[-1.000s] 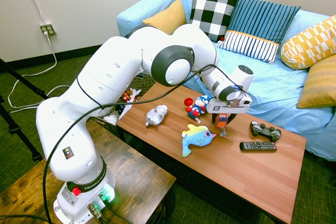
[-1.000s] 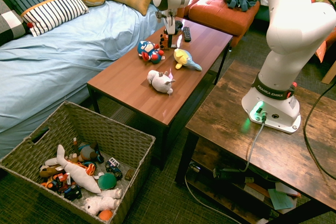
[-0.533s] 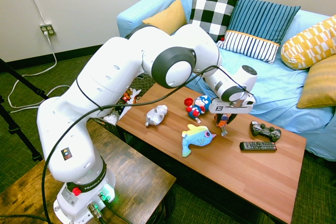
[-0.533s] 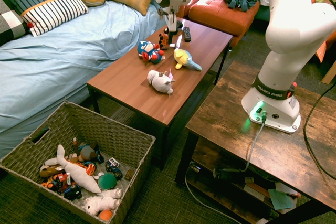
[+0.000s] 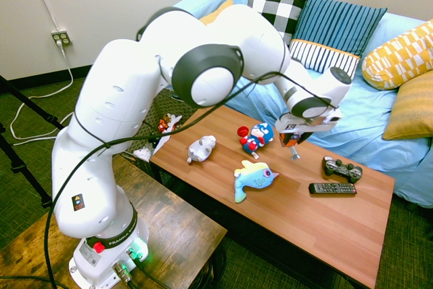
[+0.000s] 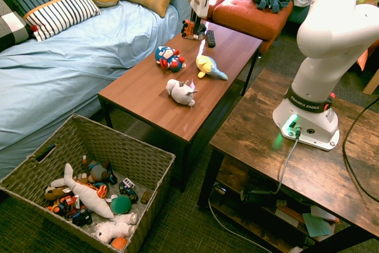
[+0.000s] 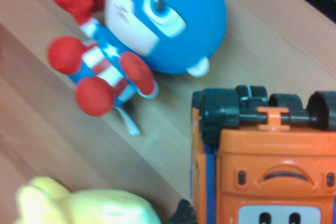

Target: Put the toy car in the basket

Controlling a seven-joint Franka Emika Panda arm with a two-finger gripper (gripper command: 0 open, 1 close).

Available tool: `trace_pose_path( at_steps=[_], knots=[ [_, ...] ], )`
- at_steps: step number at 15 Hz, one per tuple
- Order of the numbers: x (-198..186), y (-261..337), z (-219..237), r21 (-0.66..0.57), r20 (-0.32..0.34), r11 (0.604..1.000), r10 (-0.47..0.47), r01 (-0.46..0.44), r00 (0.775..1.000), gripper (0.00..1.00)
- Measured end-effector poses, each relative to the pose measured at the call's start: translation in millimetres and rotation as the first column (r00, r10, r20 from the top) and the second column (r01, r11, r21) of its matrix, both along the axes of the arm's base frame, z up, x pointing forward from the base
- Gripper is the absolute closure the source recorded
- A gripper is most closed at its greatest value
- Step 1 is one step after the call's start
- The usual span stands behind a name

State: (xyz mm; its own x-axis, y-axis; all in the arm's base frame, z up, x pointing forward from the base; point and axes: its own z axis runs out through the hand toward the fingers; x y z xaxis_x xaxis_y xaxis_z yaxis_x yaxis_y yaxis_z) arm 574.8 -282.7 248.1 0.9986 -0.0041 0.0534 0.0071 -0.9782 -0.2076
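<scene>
Raised toy car [image 7: 275, 174], orange, black wheels [image 7: 220, 114]

Opposed exterior views sharing the coffee table [image 5: 311, 218], wrist view close above

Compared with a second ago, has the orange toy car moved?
Yes, the toy car has gone up off the coffee table, away from the superhero plush, in the claw.
</scene>
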Motion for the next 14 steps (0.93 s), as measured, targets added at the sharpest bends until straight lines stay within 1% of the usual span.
trace_pose_path(
  at_steps=[2,3,6,8,11,13,14],
  knots=[
    [-5,61,32,0.026,0.006,0.996,0.091,-0.091,0.996,1.00],
    [-7,100,46,0.023,0.011,0.989,0.145,-0.145,0.989,1.00],
    [-30,238,80,0.009,0.001,0.955,0.295,-0.295,0.955,1.00],
    [-69,350,95,-0.004,-0.032,0.935,0.355,-0.355,0.934,1.00],
    [-153,521,120,-0.049,-0.059,0.901,0.429,-0.432,0.901,1.00],
    [-198,616,135,-0.098,-0.052,0.883,0.455,-0.458,0.889,1.00],
    [-203,647,140,-0.130,-0.045,0.880,0.455,-0.457,0.889,1.00]
  ],
)
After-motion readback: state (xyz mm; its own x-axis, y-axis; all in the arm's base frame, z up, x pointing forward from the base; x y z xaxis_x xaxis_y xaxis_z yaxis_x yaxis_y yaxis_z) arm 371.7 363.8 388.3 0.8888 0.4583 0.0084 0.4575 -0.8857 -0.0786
